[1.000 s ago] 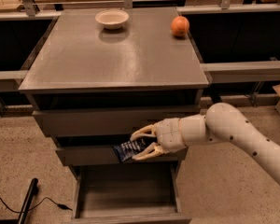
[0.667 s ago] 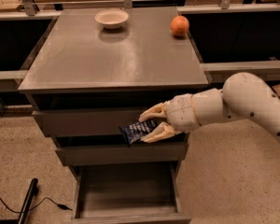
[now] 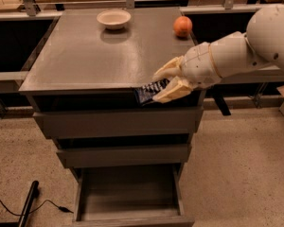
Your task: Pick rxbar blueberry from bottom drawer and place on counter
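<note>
camera view shows the gripper at the front edge of the table, right of its middle, with its two pale fingers closed on the rxbar blueberry, one finger above the bar and one below. the bar hangs in the air at about the level of the table's front lip, not yet resting on the top. the bottom drawer stands pulled out below, and nothing shows inside it.

the bar looks light, thin and fairly stiff, though its dark wrapper is probably slick and may crinkle or slide under the pads. the grip sits on the bar's right end, so the free end sticks out unsupported; a hold across the width nearer the middle would likely be steadier, but for so light a thing the end hold should do.

the bar's long axis runs roughly left to right along the table's front edge, its free end pointing to the picture's left and tipped slightly down, its flat face mostly up.

further back on the table sit a bowl and an orange, well apart from the bar.
</note>
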`<state>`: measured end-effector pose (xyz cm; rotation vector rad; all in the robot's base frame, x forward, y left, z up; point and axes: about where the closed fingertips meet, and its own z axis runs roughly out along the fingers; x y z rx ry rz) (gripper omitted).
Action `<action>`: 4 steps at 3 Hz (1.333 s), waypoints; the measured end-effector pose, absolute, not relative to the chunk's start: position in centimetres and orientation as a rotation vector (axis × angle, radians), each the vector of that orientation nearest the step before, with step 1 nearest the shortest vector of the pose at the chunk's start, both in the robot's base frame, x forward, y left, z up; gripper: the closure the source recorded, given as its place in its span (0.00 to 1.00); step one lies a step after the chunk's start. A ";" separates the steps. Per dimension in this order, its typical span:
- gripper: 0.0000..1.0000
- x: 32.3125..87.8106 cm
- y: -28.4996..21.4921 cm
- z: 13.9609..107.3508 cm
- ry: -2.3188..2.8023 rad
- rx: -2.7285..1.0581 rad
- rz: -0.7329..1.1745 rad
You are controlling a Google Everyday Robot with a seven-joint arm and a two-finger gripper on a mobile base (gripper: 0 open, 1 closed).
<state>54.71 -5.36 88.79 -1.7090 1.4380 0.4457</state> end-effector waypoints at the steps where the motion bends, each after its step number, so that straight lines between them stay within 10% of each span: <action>1: 1.00 59.0 -4.6 90.8 1.485 -1.643 0.427; 4: 1.00 63.5 -3.2 91.1 1.488 -1.546 0.410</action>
